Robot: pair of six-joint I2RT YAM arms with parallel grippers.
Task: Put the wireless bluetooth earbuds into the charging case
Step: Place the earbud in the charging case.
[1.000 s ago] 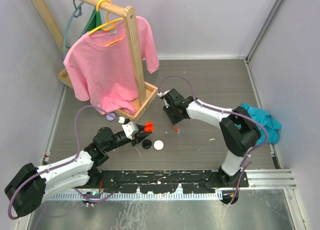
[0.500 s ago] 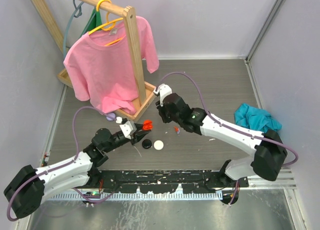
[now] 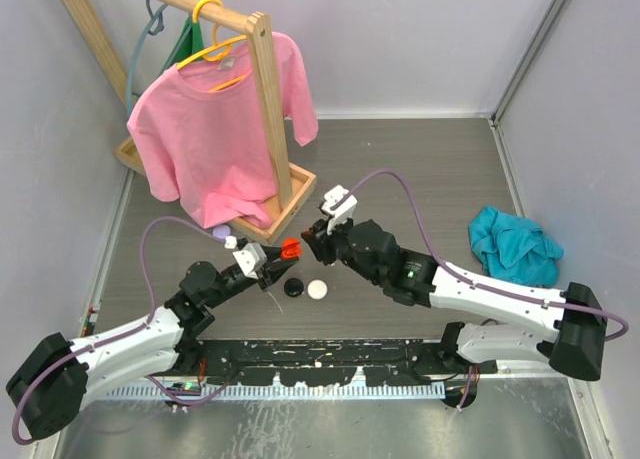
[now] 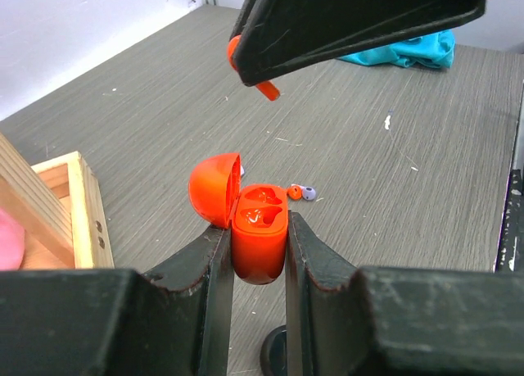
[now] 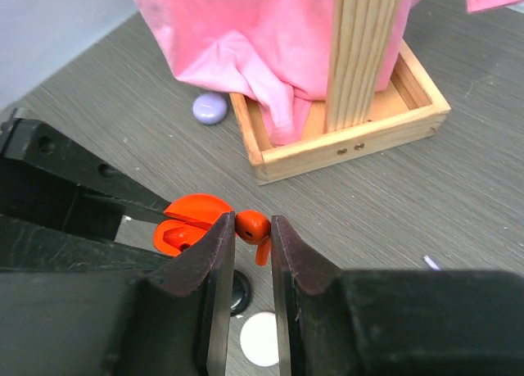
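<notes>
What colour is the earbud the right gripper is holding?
Orange-red earbud, matching the open case; clearest in the right wrist view.

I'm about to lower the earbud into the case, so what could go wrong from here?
1. The right gripper pinches the orange earbud only by its head, with the stem hanging free. It may twist or drop on contact.
2. The left gripper clamps the open orange case only by its sides, so a downward push could make it slip or tilt.
</notes>
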